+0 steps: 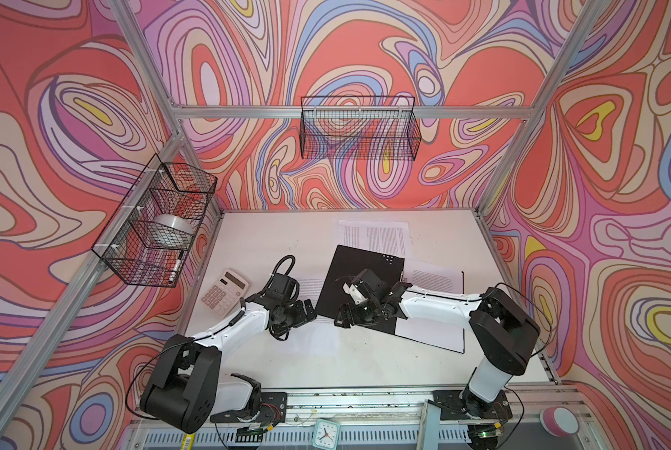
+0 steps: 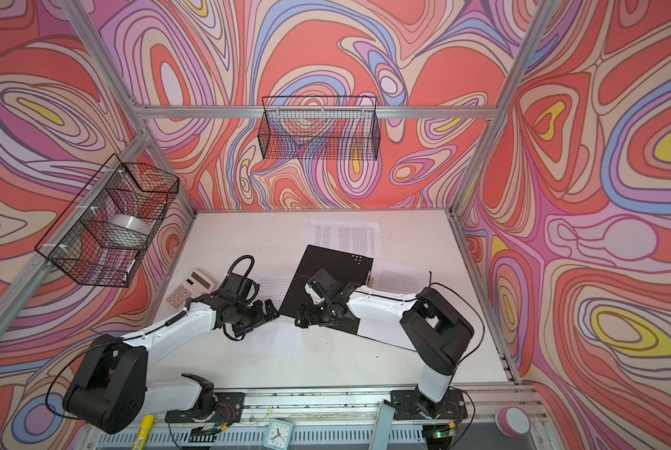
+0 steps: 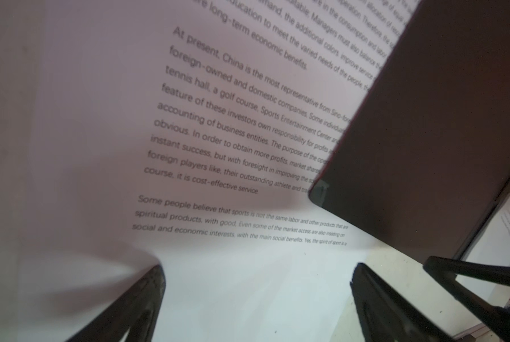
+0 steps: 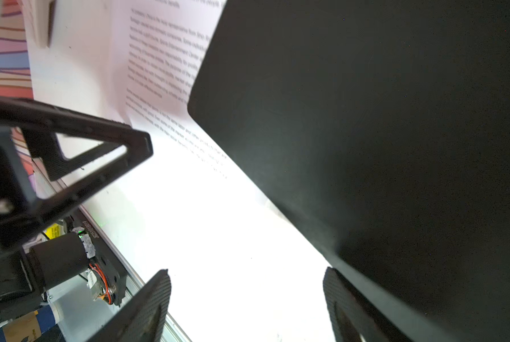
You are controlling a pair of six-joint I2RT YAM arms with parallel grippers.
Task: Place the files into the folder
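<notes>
Top views: folder [image 1: 341, 269] open, 1 sheet [image 1: 431, 278] inside; basket [image 1: 139, 269] holds silver roll [image 1: 172, 230]; left tool [image 3: 256, 269], right tool [image 4: 246, 271] apart.

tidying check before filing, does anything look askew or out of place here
The open folder lies crooked, overlapping one printed sheet, while another sheet sticks out from under its far edge. Nothing looks torn or spilled.

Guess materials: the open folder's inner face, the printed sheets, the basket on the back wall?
The folder: thin matte black sheet with a rounded corner and no glare, probably plastic, possibly coated card. The sheets: ordinary white paper, matte, with black print. The back basket: thin black wire mesh you can see through, likely coated metal.
</notes>
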